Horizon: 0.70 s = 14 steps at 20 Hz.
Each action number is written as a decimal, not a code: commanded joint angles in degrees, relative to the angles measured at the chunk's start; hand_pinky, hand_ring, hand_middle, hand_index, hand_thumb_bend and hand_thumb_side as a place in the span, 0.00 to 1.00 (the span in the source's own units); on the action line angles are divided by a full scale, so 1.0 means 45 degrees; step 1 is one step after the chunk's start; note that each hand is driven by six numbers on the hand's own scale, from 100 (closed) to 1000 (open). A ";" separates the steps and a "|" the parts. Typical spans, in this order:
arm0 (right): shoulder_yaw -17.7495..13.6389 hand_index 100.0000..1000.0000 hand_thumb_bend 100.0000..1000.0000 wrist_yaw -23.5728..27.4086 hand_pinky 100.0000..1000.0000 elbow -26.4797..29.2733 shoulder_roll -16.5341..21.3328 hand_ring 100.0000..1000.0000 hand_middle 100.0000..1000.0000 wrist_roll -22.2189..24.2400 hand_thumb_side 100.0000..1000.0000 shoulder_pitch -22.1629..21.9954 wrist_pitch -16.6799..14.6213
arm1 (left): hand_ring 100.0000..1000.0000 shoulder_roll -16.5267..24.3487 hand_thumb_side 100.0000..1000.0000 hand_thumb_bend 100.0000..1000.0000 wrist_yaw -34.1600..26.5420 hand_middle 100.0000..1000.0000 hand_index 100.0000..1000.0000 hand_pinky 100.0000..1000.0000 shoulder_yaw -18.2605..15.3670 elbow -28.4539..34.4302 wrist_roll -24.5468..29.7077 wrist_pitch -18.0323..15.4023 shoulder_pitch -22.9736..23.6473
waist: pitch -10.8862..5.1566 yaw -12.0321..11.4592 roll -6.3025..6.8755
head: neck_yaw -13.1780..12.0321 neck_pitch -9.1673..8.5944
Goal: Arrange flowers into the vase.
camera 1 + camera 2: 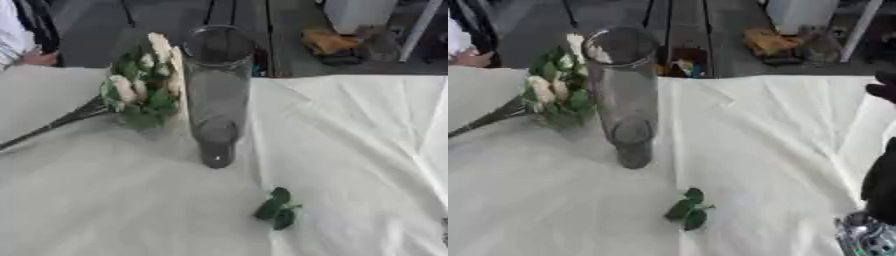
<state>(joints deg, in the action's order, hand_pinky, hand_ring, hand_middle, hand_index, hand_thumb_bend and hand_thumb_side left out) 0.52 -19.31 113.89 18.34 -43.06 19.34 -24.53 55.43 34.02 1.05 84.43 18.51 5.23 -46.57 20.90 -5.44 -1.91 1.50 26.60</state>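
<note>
A tall clear glass cylinder vase (pixel 216 95) stood upright and empty near the centre of a desk draped in creased cream cloth (pixel 359 145). At its nine o'clock a bunch of cream-white artificial roses with green leaves (pixel 144 82) lay on its side, blooms just beside the glass and dark stems trailing toward eight o'clock. A loose green leaf sprig (pixel 277 207) lay apart on the cloth at five o'clock from the vase. Only dark parts of the robot's right arm showed at the right edge of the right eye view — the right hand (pixel 883 90) was too cut off to tell whether its fingers were spread or curled; the left hand appeared in neither view. The likely hazard: the narrow, tall vase could tip if an arm or the swinging stems struck it — and the blooms lay almost against it.
</note>
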 commanded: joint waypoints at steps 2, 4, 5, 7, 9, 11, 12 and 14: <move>0.0060 0.73 0.00 0.0054 0.56 0.0157 0.0158 0.63 0.53 -0.0010 1.00 0.0069 -0.0091 | 1.00 0.0014 1.00 0.40 0.0772 1.00 1.00 0.91 0.0221 -0.1053 0.0682 -0.0491 -0.0854 | -0.0177 0.0056 0.0037 | -0.0126 -0.0140; 0.0092 0.73 0.00 0.0061 0.56 0.0157 0.0143 0.63 0.53 0.0014 1.00 0.0063 -0.0077 | 1.00 -0.0218 1.00 0.46 0.1108 1.00 1.00 0.91 0.0374 -0.1559 0.0999 -0.0797 -0.1227 | -0.0147 0.0092 0.0033 | -0.0171 -0.0179; 0.0103 0.73 0.00 0.0064 0.56 0.0157 0.0140 0.63 0.53 0.0022 1.00 0.0061 -0.0070 | 1.00 -0.0317 1.00 0.46 0.1277 1.00 1.00 0.91 0.0442 -0.1782 0.1124 -0.0939 -0.1383 | -0.0136 0.0107 0.0032 | -0.0188 -0.0194; 0.0126 0.73 0.00 0.0069 0.57 0.0157 0.0133 0.63 0.53 0.0038 1.00 0.0064 -0.0063 | 1.00 -0.0517 1.00 0.52 0.1603 1.00 1.00 0.91 0.0571 -0.2161 0.1328 -0.1184 -0.1660 | -0.0109 0.0143 0.0035 | -0.0240 -0.0230; 0.0147 0.73 0.00 0.0074 0.57 0.0157 0.0122 0.63 0.53 0.0055 1.00 0.0064 -0.0057 | 1.00 -0.0691 1.00 0.56 0.1902 1.00 1.00 0.91 0.0697 -0.2457 0.1480 -0.1357 -0.1882 | -0.0083 0.0180 0.0042 | -0.0266 -0.0261; 0.0165 0.73 0.00 0.0081 0.57 0.0157 0.0111 0.63 0.53 0.0066 1.00 0.0065 -0.0048 | 1.00 -0.0850 1.00 0.58 0.2193 1.00 1.00 0.91 0.0844 -0.2728 0.1662 -0.1481 -0.2065 | -0.0059 0.0210 0.0050 | -0.0288 -0.0280; 0.0178 0.73 0.00 0.0086 0.57 0.0157 0.0105 0.63 0.53 0.0076 1.00 0.0066 -0.0045 | 1.00 -0.0938 1.00 0.57 0.2336 1.00 1.00 0.91 0.0918 -0.2875 0.1772 -0.1534 -0.2166 | -0.0049 0.0222 0.0052 | -0.0299 -0.0288; 0.0205 0.73 0.00 0.0100 0.57 0.0157 0.0093 0.63 0.53 0.0101 1.00 0.0067 -0.0038 | 1.00 -0.1127 1.00 0.58 0.2582 1.00 1.00 0.91 0.1047 -0.3157 0.1972 -0.1641 -0.2374 | -0.0033 0.0242 0.0056 | -0.0333 -0.0307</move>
<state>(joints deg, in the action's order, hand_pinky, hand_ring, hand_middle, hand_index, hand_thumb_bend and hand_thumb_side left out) 1.48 -19.06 113.89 18.32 -42.43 19.19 -24.26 49.34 44.79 5.78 70.46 26.80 -1.88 -55.94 21.83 -4.32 -1.91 0.21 25.97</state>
